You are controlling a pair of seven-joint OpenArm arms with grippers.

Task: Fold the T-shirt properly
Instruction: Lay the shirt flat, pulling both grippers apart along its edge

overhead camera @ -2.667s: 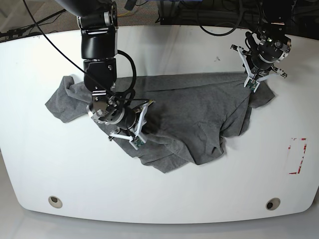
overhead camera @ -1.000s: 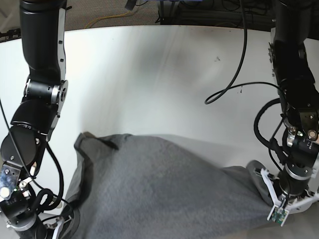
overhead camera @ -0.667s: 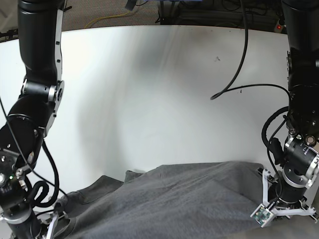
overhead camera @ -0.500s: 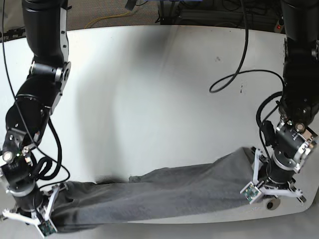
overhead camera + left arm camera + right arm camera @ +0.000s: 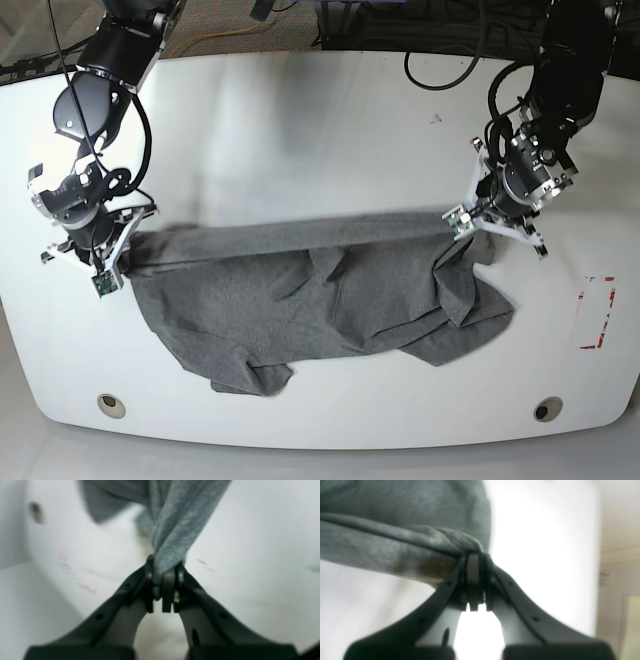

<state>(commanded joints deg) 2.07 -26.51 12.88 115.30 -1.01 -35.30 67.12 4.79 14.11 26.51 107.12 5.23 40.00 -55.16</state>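
— White bench, rounded corners, a bolt hole near each lower corner and a red mark at the right edge. What is on it?

— Only the T-shirt, heather-grey, across the middle and lower half of the base view. Its top edge runs as a taut line from the left of the frame to the right; below that line the cloth sags into loose folds, and a bunched lobe reaches toward the lower left.

— And the jaws?

— Both clenched on cloth. The left gripper, at the right of the base view, pinches the right end of that taut edge; its wrist view shows the left gripper with a twisted rope of grey knit rising from between the tips. The right gripper, at the left of the frame, holds the other end, and its own camera shows the right gripper biting a rolled hem.

— How will it handle?

— Soft and light, I judge, with no stiffness: it hangs wherever it is not held, and it looks likely to drag on the bench rather than slide flat. The pinched bunches are thick, so slipping seems unlikely.

— Where would you take hold?

— At two corners of one edge, as now. Which edge this is, hem or shoulders, I cannot tell.
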